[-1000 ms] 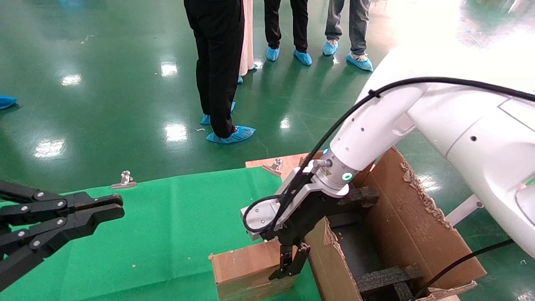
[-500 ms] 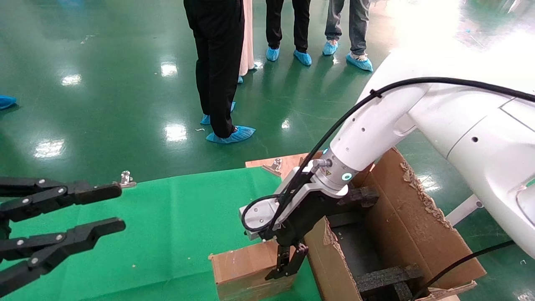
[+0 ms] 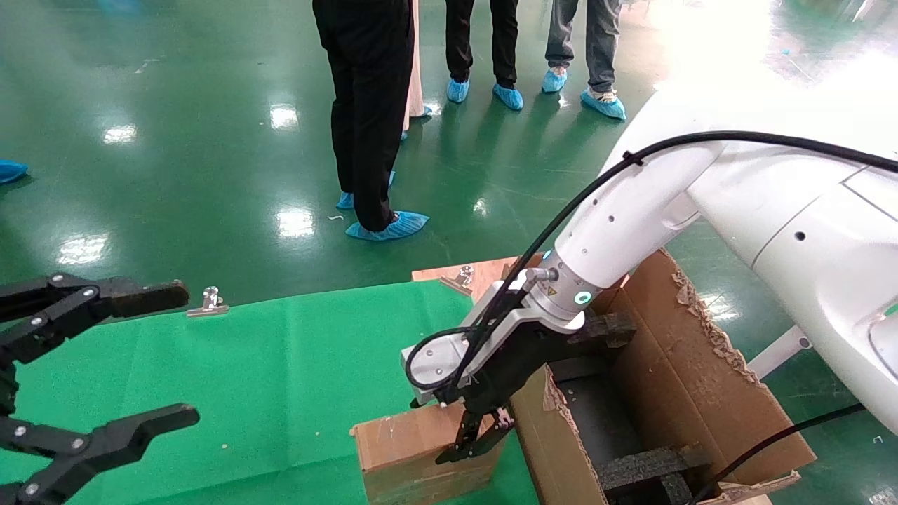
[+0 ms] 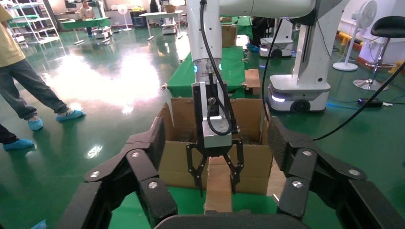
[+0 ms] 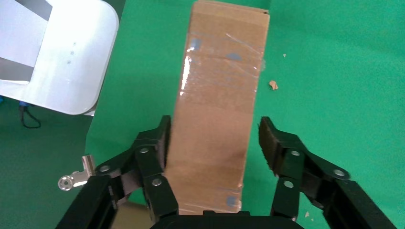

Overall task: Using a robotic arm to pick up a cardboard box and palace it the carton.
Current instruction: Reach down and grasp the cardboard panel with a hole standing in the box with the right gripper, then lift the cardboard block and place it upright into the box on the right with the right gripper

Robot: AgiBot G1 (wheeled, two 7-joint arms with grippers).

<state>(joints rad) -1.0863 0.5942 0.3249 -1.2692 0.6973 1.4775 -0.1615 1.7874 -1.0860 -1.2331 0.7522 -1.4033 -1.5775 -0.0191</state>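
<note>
The small brown cardboard box [image 3: 400, 449] lies on the green cloth next to the carton [image 3: 673, 372], a large brown one with torn flaps and black foam inside. The white right arm reaches down to it. My right gripper [image 3: 466, 449] is open and straddles the box's end; in the right wrist view [image 5: 215, 133] one finger is at the box [image 5: 219, 86] side, the other stands apart. My left gripper [image 3: 179, 354] is open wide and empty at the table's left. The left wrist view shows it [image 4: 217, 133] facing the box [image 4: 218, 191] and carton [image 4: 176, 162].
A green cloth [image 3: 280, 365] covers the table, held by metal clips [image 3: 208, 301] [image 3: 463, 275]. Several people [image 3: 365, 112] stand on the green floor beyond the table's far edge. The carton stands at the table's right end.
My left gripper has opened from shut to wide open. My right gripper has closed a little around the box's end.
</note>
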